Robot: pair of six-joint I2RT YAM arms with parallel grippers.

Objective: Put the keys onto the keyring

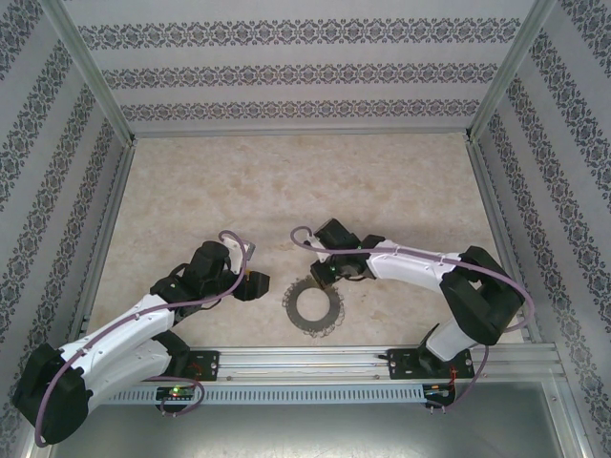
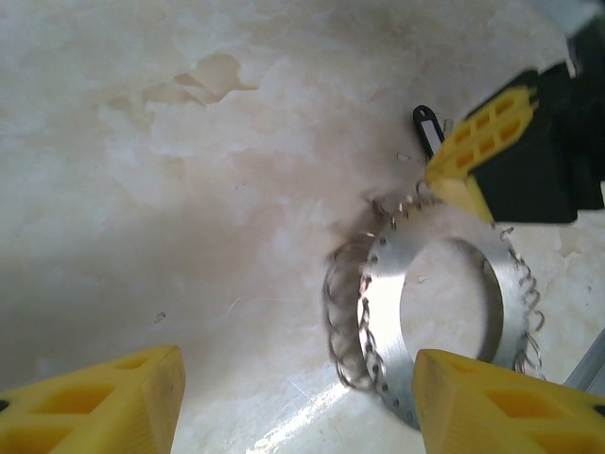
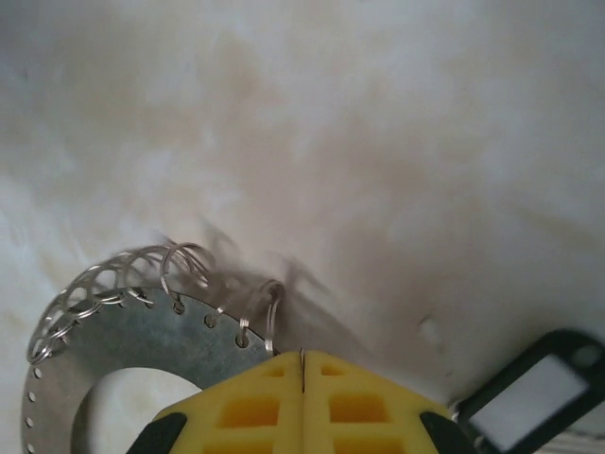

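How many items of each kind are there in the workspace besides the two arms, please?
Keyring: 1
Key tag: 1
Total: 2

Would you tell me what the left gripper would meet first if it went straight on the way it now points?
Likely the keyring, lying just ahead on the table; depth is unclear, so it might touch the table first.

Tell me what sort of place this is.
Probably a robot test cell, not a home: left arm and right arm bolted to an aluminium rail, patterned walls boxing in a marble-look tabletop.
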